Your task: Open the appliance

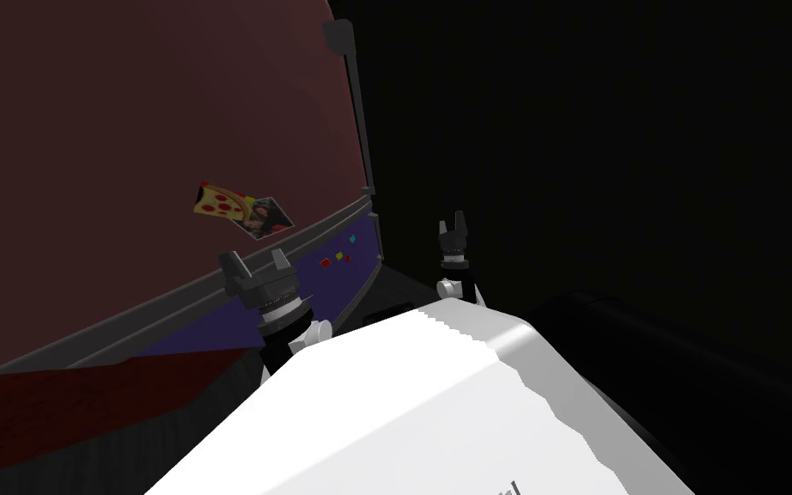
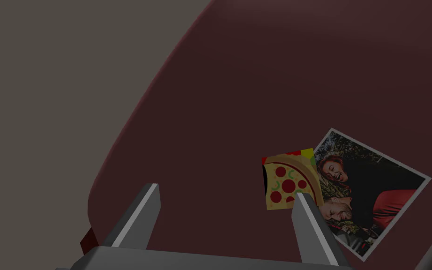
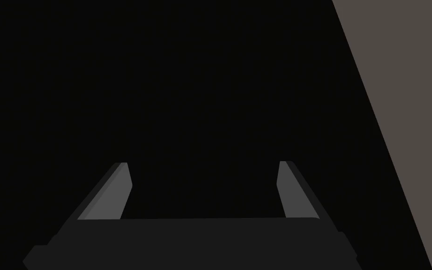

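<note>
Left gripper (image 1: 255, 265), fingers spread and empty, faces the dark maroon, round-cornered appliance door (image 1: 128, 129), near its pizza-slice magnet (image 2: 287, 182). Right gripper (image 1: 453, 225) is likewise spread and empty. You should reach the long dark grey handle (image 1: 358, 112) at the door's edge, clamp squarely, then pull.

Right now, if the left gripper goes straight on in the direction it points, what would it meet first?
The open left gripper points at the dark red door, so it would probably meet the door's bare surface first, just beside the pizza magnet. How near the door is, I cannot tell.
</note>
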### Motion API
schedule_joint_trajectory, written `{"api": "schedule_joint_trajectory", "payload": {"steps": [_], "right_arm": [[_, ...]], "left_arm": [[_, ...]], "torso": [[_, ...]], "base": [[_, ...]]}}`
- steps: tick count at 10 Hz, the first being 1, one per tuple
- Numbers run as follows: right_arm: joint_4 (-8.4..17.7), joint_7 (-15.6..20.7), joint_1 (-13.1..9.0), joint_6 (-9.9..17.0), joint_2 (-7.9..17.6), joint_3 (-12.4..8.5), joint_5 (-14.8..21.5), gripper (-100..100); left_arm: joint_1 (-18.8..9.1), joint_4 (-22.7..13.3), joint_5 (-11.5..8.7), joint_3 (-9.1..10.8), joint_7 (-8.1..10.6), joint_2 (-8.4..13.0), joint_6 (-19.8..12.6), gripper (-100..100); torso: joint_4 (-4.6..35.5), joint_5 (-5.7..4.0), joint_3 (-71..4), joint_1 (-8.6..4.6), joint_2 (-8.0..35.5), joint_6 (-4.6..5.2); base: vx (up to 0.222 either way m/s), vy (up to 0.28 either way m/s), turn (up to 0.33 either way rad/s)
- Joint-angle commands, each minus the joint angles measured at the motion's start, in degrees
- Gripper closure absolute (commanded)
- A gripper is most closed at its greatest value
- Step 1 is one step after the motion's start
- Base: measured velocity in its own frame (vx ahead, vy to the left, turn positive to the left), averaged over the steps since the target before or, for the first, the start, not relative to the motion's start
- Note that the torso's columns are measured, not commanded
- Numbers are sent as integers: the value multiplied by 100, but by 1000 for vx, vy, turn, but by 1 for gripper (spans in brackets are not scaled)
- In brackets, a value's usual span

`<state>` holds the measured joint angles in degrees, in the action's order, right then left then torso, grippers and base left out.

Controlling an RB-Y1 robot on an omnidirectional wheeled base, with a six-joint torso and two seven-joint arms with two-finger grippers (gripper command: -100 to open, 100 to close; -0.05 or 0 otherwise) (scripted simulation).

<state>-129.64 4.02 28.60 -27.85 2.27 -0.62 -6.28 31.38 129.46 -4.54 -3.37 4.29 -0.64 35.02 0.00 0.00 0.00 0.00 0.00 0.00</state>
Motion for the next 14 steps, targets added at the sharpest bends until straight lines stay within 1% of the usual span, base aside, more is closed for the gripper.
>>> {"api": "schedule_joint_trajectory", "payload": {"steps": [1,3,9,10,11,12,14], "right_arm": [[0,0,0,0,0,0,0,0],[-1,0,0,0,0,0,0,0],[-2,0,0,-1,0,0,0,0],[-2,0,0,-1,0,0,0,0],[0,0,0,0,0,0,0,0],[1,0,1,0,0,0,0,0],[1,0,1,0,0,0,0,0]], "left_arm": [[0,0,0,0,0,0,0,0],[0,1,0,0,0,0,0,0],[0,2,0,0,0,0,1,0],[-38,-27,-35,20,-32,237,-40,-100],[-75,-55,-69,39,-63,386,-80,-100],[-124,-92,-114,65,-104,520,-133,-100],[-253,-191,-232,132,-212,720,-271,-100]], "torso": [[235,0,-467,0,232,0],[1006,0,-2014,0,1003,0],[3537,0,-7073,0,3539,0],[3960,0,-7919,0,3962,0],[4148,1,-8315,2,4152,1],[4204,1,-8429,2,4203,0],[4224,1,-8460,3,4220,1]], "base": [[0,0,0],[0,0,0],[0,0,0],[16,0,-44],[24,2,-63],[31,6,-81],[45,13,-118]]}}
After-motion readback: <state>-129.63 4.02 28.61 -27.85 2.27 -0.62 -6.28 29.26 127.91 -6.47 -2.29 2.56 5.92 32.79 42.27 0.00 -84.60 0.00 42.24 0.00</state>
